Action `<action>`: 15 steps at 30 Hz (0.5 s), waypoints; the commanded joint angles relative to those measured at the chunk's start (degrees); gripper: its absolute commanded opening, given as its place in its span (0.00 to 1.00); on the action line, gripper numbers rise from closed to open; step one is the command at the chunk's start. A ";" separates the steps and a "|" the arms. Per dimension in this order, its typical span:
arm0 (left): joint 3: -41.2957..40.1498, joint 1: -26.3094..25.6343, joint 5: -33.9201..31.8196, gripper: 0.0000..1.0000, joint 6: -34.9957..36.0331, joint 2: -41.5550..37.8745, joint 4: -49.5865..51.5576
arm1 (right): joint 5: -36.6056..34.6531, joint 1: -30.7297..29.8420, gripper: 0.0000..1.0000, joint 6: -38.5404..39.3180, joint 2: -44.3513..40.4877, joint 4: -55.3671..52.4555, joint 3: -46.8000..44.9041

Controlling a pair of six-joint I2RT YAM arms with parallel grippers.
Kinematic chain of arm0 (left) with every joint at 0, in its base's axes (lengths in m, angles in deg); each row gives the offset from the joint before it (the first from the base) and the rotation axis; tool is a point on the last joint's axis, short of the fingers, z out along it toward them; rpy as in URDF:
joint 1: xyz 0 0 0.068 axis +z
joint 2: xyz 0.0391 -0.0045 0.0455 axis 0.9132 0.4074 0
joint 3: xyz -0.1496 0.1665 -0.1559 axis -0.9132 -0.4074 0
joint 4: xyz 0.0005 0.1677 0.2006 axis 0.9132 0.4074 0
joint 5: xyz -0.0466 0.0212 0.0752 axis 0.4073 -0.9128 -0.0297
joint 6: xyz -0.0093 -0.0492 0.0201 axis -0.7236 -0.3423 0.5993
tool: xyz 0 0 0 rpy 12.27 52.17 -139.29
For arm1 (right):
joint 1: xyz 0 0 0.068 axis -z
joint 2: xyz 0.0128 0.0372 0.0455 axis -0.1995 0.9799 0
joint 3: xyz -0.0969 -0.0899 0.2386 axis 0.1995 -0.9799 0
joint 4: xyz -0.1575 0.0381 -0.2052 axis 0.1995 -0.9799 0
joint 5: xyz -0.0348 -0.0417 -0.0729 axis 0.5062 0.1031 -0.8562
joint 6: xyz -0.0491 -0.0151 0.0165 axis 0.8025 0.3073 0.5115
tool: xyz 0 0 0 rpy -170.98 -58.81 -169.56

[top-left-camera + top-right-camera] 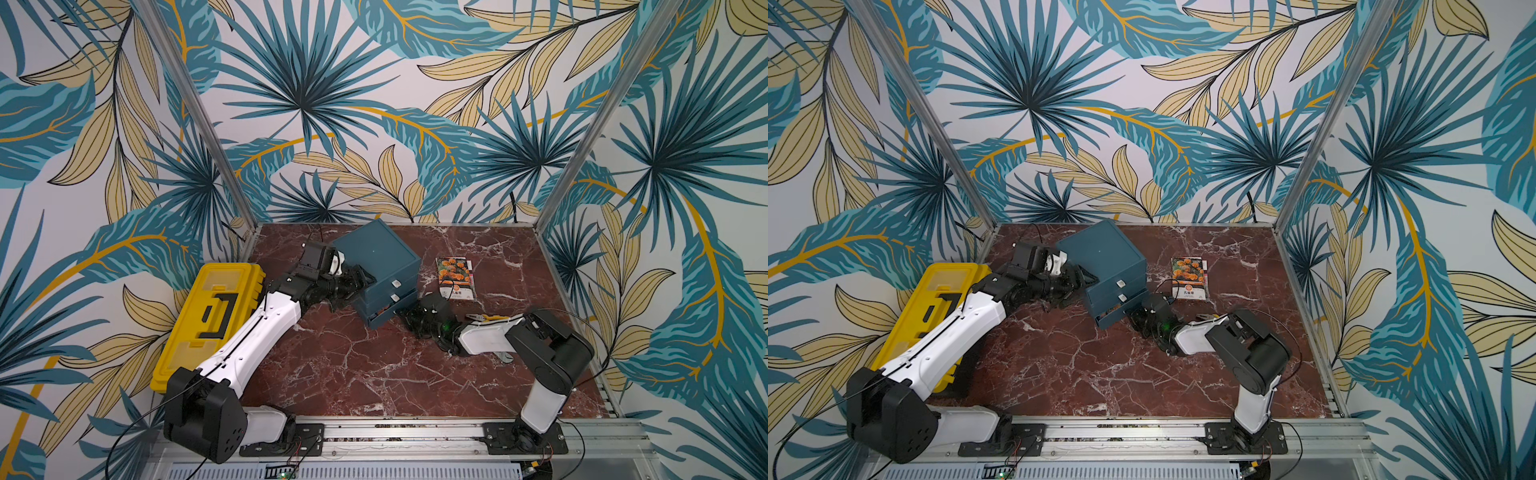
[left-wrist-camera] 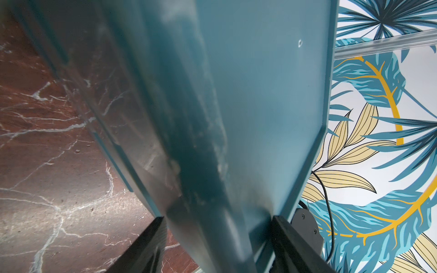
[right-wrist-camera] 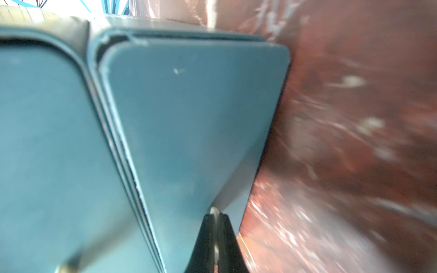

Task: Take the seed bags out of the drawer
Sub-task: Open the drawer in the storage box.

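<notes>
Dark red, white-veined marble surface, occupying the lower centre of both top views. A closed yellow toolbox is lying at its left edge. A teal drawer unit is standing at upper centre, turned at an angle to the surface's edges; its bottom drawer is sitting slightly pulled out. One seed bag, printed with orange blooms, is lying flat and face up to the right of the unit, apart from it. A small yellow-and-black object, mostly hidden, is lying below the bag.
</notes>
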 commanded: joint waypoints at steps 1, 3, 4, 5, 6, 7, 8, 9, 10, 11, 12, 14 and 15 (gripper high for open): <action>-0.65 0.32 -0.30 0.74 0.38 -0.77 1.45 | 0.30 -0.10 0.00 1.52 -4.59 -3.93 -2.81; -0.97 0.35 -0.50 0.74 0.11 -0.88 1.25 | 1.37 -0.17 0.00 2.39 -7.40 -6.77 -4.06; -1.16 0.35 -0.50 0.74 0.02 -0.86 1.09 | 1.77 -0.15 0.00 2.83 -8.68 -7.98 -4.70; -1.42 0.32 -0.60 0.74 -0.20 -0.94 0.81 | 2.20 -0.20 0.00 3.23 -10.01 -9.33 -5.40; -1.63 0.33 -0.68 0.74 -0.40 -0.95 0.62 | 2.46 -0.22 0.00 3.44 -11.25 -10.50 -6.05; -1.87 0.33 -0.80 0.74 -0.64 -1.03 0.38 | 2.67 -0.26 0.00 3.57 -12.59 -11.64 -6.92; -2.10 0.34 -0.95 0.74 -0.86 -1.12 0.13 | 3.19 -0.28 0.00 3.77 -13.88 -12.42 -7.95; -2.32 0.32 -0.98 0.74 -1.19 -1.20 -0.04 | 3.79 -0.28 0.00 3.88 -14.72 -13.11 -8.60; -2.49 0.33 -1.26 0.73 -1.43 -1.42 -0.12 | 4.27 -0.32 0.00 4.12 -15.73 -14.04 -9.38; -2.72 0.32 -1.45 0.73 -1.61 -1.62 -0.29 | 4.76 -0.27 0.00 4.31 -16.68 -14.83 -10.13; -2.84 0.32 -1.60 0.74 -1.76 -1.80 -0.43 | 5.12 -0.37 0.00 4.50 -17.47 -15.48 -10.71; -2.85 0.31 -2.04 0.74 -2.05 -2.05 -0.38 | 5.88 -0.36 0.00 4.36 -19.03 -16.02 -12.28; -2.85 0.30 -2.17 0.74 -2.16 -2.09 -0.41 | 6.23 -0.37 0.00 4.32 -19.49 -16.06 -12.85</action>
